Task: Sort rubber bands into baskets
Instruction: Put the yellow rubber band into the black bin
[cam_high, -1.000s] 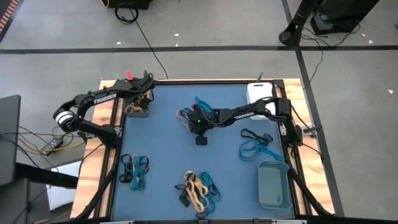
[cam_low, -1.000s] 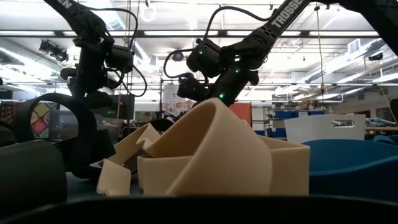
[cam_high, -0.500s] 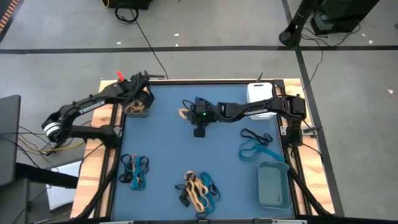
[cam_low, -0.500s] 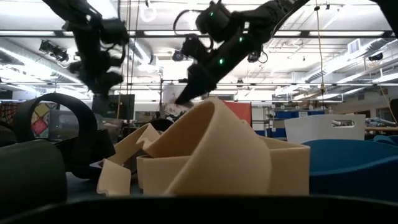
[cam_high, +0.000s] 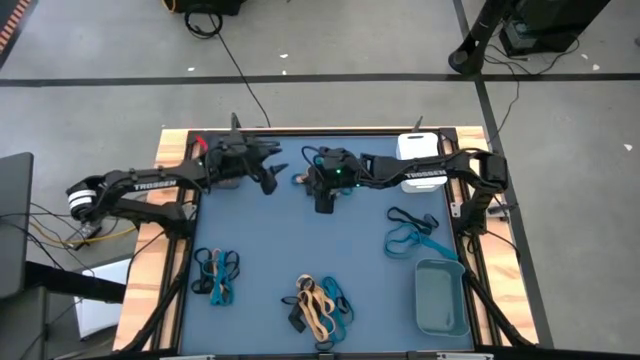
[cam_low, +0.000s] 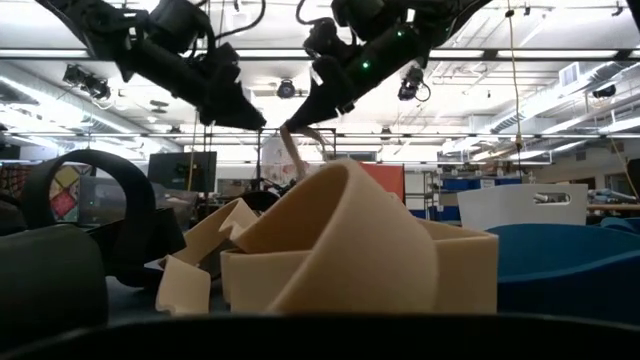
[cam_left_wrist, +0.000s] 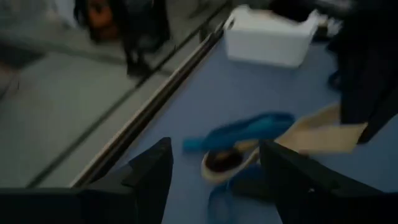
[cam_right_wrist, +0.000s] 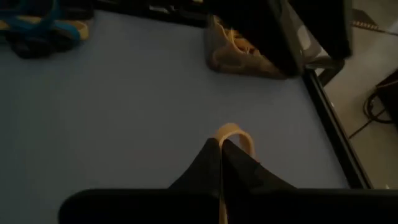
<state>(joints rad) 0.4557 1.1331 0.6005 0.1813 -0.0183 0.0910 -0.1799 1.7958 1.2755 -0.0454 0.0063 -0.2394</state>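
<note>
Motion came first from the left: the left gripper (cam_high: 268, 170), which a second earlier stood over the small dark grey basket (cam_high: 222, 176) at the far left corner, had swung right along the far edge, and its two dark fingers (cam_left_wrist: 149, 174) were spread wide and empty. In the left wrist view they pointed at a little heap of blue and tan rubber bands (cam_left_wrist: 249, 140) lying on the mat.

Next to it, in the middle of the far side, the right gripper (cam_high: 306, 178) had been lifted from that same heap. Its fingers were pressed together on a thin tan rubber band (cam_right_wrist: 231, 134); in the low view the band (cam_low: 291, 150) hung from the tip, well above the table. I judged that one tan band was travelling to the dark basket, where tan bands (cam_right_wrist: 239, 46) already lay, and that the left arm was coming to take it from the right gripper.

The surface was a blue mat (cam_high: 270, 240) in a wooden frame. From left to right it held a blue and black cluster (cam_high: 215, 273), a mixed tan, blue and black cluster (cam_high: 318, 303) at the near edge, and blue and black loops (cam_high: 410, 232) on the right. A white rectangular basket (cam_high: 418, 148) stood at the far right corner and a grey-teal basket (cam_high: 440, 297) at the near right. Around the table were grey floor and black cables; behind it, a hall with long ceiling lights.
</note>
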